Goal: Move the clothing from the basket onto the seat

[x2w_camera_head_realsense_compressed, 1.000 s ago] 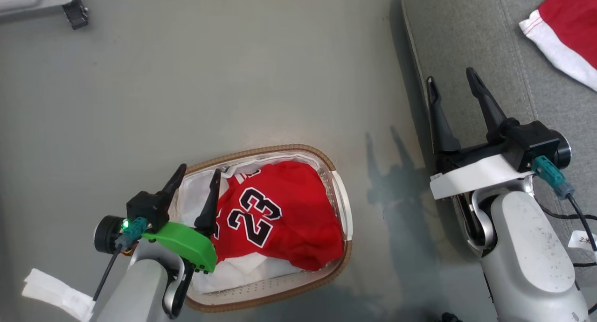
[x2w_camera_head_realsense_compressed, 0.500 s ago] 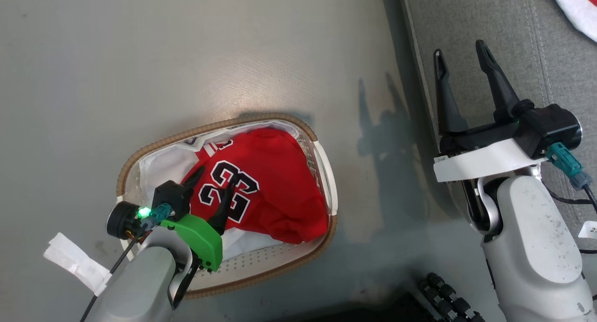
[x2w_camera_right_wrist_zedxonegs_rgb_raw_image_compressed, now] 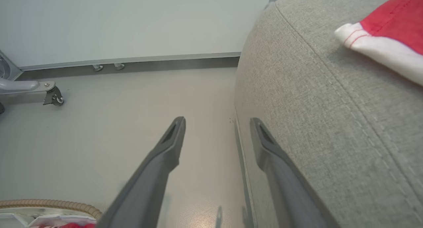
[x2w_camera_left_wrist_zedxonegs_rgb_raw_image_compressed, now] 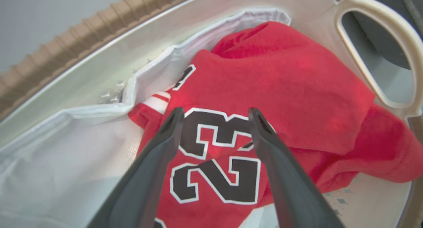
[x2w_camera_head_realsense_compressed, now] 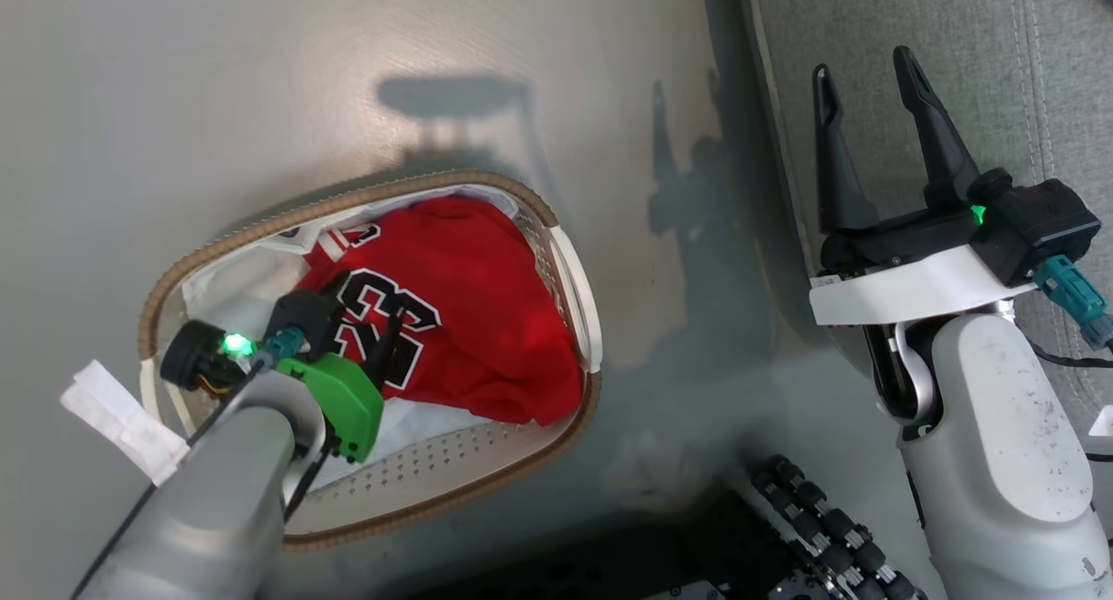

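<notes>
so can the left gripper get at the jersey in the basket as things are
Probably yes: the left gripper is open just over the jersey, inside the basket, with nothing covering it.

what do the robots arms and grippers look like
Each has two long tapered dark fingers. The left gripper sits on a green bracket, with a grey forearm and glowing green light. The right gripper has a white bracket, a speckled pale forearm and a teal plug with black cable.

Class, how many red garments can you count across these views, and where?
2. The number 23 jersey lies in the basket; a red garment with white trim lies on the seat. Others may be hidden under the jersey.
</notes>
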Controlling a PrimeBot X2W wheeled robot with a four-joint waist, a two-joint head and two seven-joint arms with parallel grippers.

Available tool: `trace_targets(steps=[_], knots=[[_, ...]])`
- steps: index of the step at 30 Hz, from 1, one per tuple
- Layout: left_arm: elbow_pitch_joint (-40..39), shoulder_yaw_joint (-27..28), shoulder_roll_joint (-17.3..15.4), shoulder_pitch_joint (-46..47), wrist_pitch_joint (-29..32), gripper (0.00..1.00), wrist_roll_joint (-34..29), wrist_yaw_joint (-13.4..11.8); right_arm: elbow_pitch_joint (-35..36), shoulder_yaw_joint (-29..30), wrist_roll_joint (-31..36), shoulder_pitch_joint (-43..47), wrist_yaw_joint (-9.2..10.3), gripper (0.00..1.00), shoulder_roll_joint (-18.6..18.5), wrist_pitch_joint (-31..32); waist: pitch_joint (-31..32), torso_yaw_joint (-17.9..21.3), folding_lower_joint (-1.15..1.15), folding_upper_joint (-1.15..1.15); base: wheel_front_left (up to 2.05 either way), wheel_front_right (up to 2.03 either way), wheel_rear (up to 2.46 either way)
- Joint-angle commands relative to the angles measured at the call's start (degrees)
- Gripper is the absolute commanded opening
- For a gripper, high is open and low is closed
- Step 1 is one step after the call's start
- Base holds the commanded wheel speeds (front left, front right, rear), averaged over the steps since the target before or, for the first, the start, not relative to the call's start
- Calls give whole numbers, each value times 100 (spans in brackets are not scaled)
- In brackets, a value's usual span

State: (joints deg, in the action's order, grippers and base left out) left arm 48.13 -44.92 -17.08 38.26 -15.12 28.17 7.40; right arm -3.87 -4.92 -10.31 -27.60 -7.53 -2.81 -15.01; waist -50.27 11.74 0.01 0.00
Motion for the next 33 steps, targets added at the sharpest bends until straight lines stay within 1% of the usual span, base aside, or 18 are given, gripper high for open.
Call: trace_targets(steps=[1,8,16,25,33], knots=[[57,-55,-102,193,-4,100,-28,15,48,15,-40,-29,8,100,-16,-25,-183,91,-1,0,0,0,0],[547,-210,-205,573,-4,100,-122,15,120,-3,-99,-22,8,100,-17,-25,-410,153,-1,0,0,0,0],[890,-403,-272,875,-3,100,-158,15,208,-26,-203,-12,8,100,-16,-25,-611,216,-1,0,0,0,0],[847,-688,-236,1025,-2,100,107,15,179,-37,-296,-9,8,100,-18,-14,-723,211,-1,0,0,0,0],[1012,-1015,-152,1019,-2,100,293,15,166,33,-267,-42,8,100,-23,-14,-698,207,-1,0,0,0,0]])
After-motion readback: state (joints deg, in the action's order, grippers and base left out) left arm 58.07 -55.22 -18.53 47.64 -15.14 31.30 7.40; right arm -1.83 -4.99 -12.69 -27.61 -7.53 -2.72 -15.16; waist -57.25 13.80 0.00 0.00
